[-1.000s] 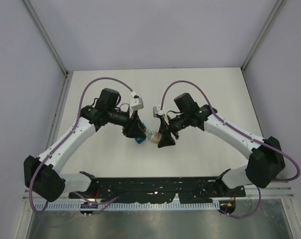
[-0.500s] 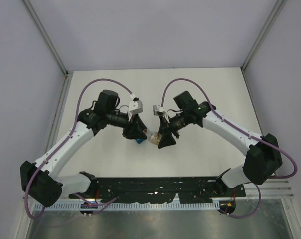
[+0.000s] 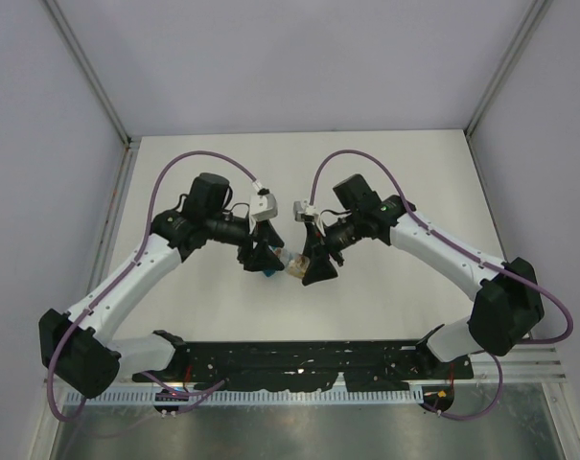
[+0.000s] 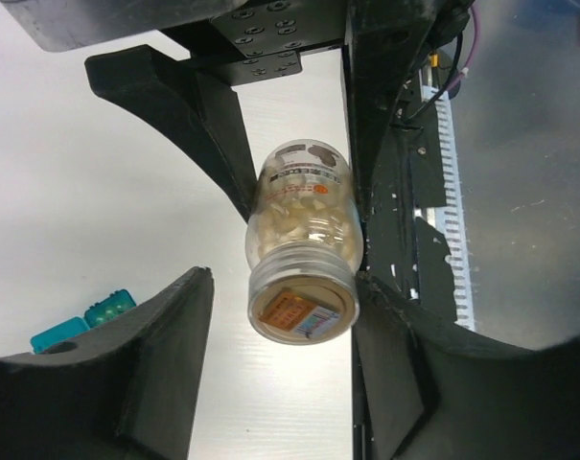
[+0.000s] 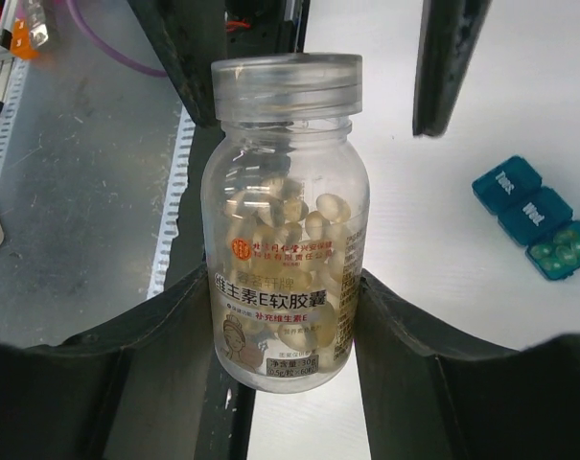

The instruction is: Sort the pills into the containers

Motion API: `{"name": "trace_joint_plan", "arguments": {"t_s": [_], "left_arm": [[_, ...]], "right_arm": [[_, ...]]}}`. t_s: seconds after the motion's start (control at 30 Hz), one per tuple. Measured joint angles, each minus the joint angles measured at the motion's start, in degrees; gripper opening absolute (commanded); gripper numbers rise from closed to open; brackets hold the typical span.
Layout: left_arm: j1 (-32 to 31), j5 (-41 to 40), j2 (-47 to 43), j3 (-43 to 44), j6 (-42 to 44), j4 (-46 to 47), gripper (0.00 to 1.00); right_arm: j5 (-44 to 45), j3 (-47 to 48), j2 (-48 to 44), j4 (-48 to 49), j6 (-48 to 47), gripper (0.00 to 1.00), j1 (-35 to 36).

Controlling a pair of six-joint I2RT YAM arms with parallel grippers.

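Observation:
A clear bottle (image 5: 285,230) with its cap (image 5: 286,88) on is full of pale pills (image 5: 304,222). My right gripper (image 5: 285,287) is shut on its lower body and holds it above the table. In the left wrist view the bottle's capped end (image 4: 304,305) faces the camera between the jaws of my left gripper (image 4: 282,316). That gripper is open, with a gap between its left finger (image 4: 165,364) and the cap. From above, both grippers meet at the bottle (image 3: 291,264). The teal containers (image 5: 534,220) lie on the table, one compartment open with pills (image 5: 561,251) in it.
The teal strip (image 3: 268,272) lies under my left gripper (image 3: 267,257), beside my right gripper (image 3: 312,265). A black rail (image 3: 299,359) and a white toothed strip (image 5: 172,206) run along the near table edge. Grey walls and metal posts (image 3: 88,77) close in the white table (image 3: 385,172).
My left gripper's jaws have widened away from the bottle cap. The left arm has shifted slightly toward the bottle. My right gripper keeps its hold on the bottle.

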Motion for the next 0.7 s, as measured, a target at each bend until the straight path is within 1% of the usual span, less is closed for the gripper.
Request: {"name": "trace_joint_plan", "arguments": {"t_s": [0.13, 0.33, 0.4, 0.57, 0.7], "left_arm": [[-0.26, -1.60, 0.07, 0.17, 0.94, -0.13, 0.77], [-0.28, -3.23, 0.22, 1.84, 0.76, -0.52, 0.83], [-0.28, -3.63, 0.20, 2.16, 0.55, -0.52, 0.99], [-0.26, -5.79, -0.02, 2.91, -1.01, -0.96, 1.00], [-0.07, -7.34, -0.59, 4.42, -3.69, -2.14, 1.00]], "right_arm": [[-0.90, 0.28, -0.22, 1.60, -0.02, 0.05, 0.57], [0.11, 0.28, -0.70, 3.13, 0.04, 0.06, 1.05], [0.55, 0.28, -0.92, 3.45, 0.04, 0.06, 1.22], [2.84, 0.07, -1.81, 5.01, 0.46, 0.05, 1.40], [6.32, -0.83, -3.43, 6.97, 1.18, 0.06, 1.86]]}}
